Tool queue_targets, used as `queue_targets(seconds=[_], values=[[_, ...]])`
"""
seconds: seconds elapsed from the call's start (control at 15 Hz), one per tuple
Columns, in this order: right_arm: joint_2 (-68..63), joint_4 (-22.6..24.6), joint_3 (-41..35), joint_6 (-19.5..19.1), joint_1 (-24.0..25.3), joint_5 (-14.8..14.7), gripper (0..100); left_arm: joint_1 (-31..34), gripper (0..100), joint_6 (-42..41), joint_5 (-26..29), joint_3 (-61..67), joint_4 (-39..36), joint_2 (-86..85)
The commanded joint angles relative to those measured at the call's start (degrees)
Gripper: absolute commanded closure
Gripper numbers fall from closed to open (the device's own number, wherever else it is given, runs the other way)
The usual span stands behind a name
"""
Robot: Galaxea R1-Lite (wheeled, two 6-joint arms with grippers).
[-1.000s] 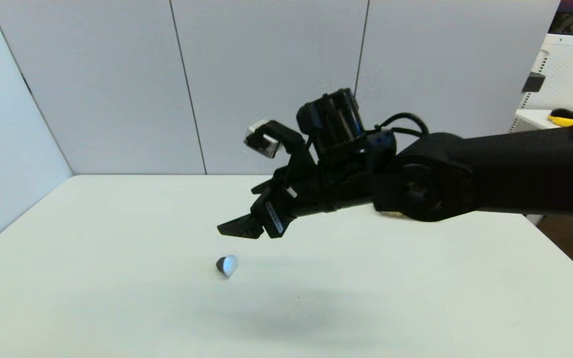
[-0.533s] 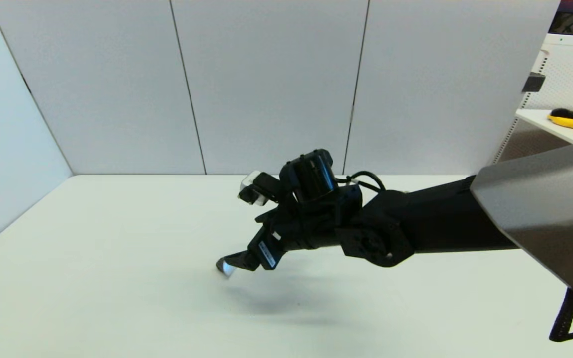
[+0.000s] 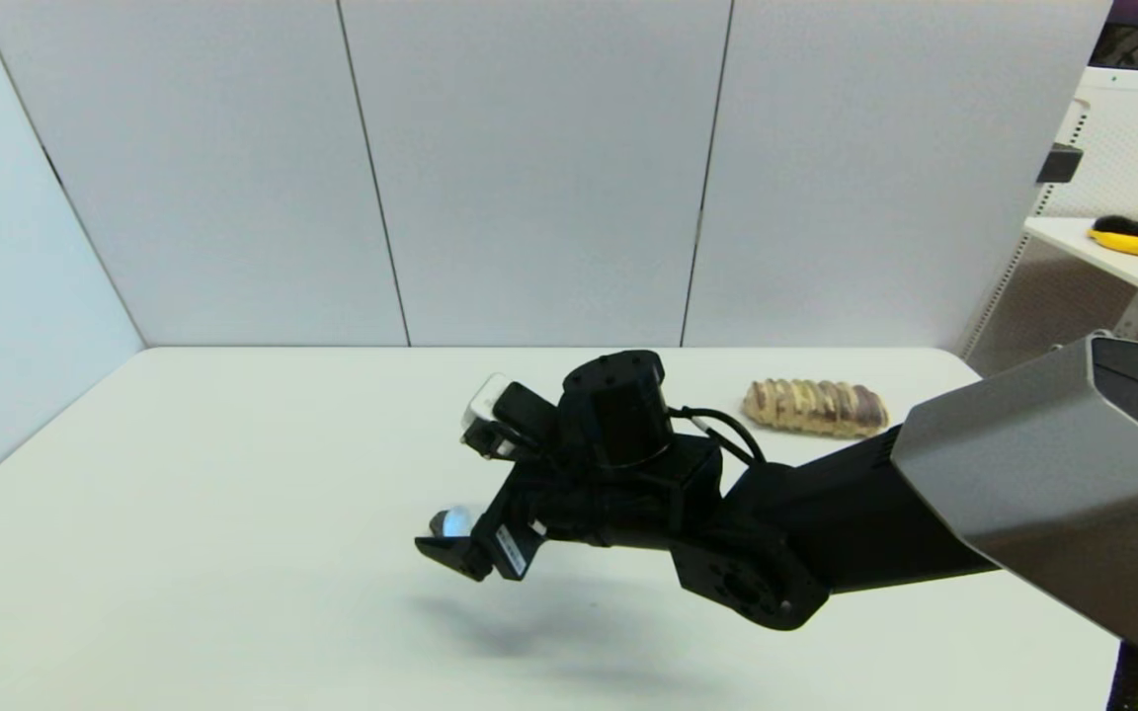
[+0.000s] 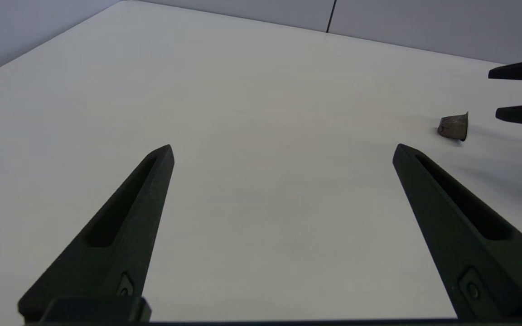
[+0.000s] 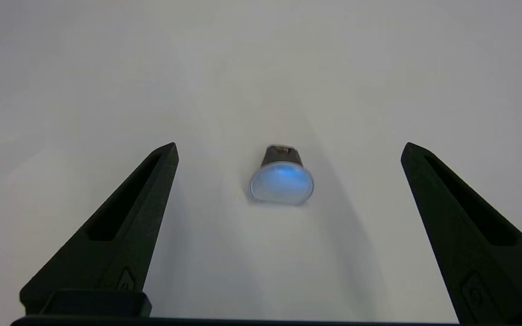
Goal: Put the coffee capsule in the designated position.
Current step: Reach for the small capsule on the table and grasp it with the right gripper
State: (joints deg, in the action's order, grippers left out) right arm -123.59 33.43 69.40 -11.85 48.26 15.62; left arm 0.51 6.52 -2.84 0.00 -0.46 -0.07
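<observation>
**Mia:** Where was the coffee capsule (image 5: pixel 281 177)?

**Sam:** It lay on its side on the white desk (image 3: pixel 184 513), out in the open. Its shiny pale-blue round face pointed toward the right gripper (image 5: pixel 288 149). The jaws were spread wide, one on each side of the capsule, and not touching it.

**Mia:** Would it be hard to pick up?

**Sam:** I think it would be very light, because it was so tiny. The dark body looked smooth and hard, and it got thinner toward the far end, like a little cone with a flat tip. That slope could make it slip out of a squeeze. And since it lay on its round side, I guess a bump could make it roll.

**Mia:** So where should the jaws hold it?

**Sam:** Across the dark body, just behind the wide rim. The rim could stop it from sliding. The foil face looked thin, so I would not poke it.

**Mia:** What about the other arm?

**Sam:** The left gripper (image 4: pixel 283 151) was low over the desk, off to the side, with its jaws spread and nothing between them.

**Mia:** Anything else there?

**Sam:** A long bread loaf (image 3: pixel 815 407) with tan and brown stripes sat well apart, near the back. I could not see any marked spot for the capsule.
</observation>
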Motion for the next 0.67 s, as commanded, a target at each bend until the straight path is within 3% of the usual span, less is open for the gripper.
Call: queue_targets(seconds=[0.07, 0.2, 0.47, 0.67], values=[[-1.74, 2.7, -1.11, -0.02, 0.87, 0.12, 0, 0.02, 0, 0.07, -0.06, 0.0, 0.02, 0.07], [-3.24, 5.07, -1.29, -0.02, 0.96, 0.12, 0, 0.02, 0, 0.07, -0.06, 0.0, 0.02, 0.07], [-4.03, 5.33, -2.43, 1.48, 2.54, 0.03, 0, 0.02, 0, 0.07, -0.06, 0.0, -0.06, 0.07], [-4.56, 5.42, -2.43, 2.01, 3.51, -2.87, 0, 0.02, 0, 0.07, -0.06, 0.0, -0.06, 0.07]])
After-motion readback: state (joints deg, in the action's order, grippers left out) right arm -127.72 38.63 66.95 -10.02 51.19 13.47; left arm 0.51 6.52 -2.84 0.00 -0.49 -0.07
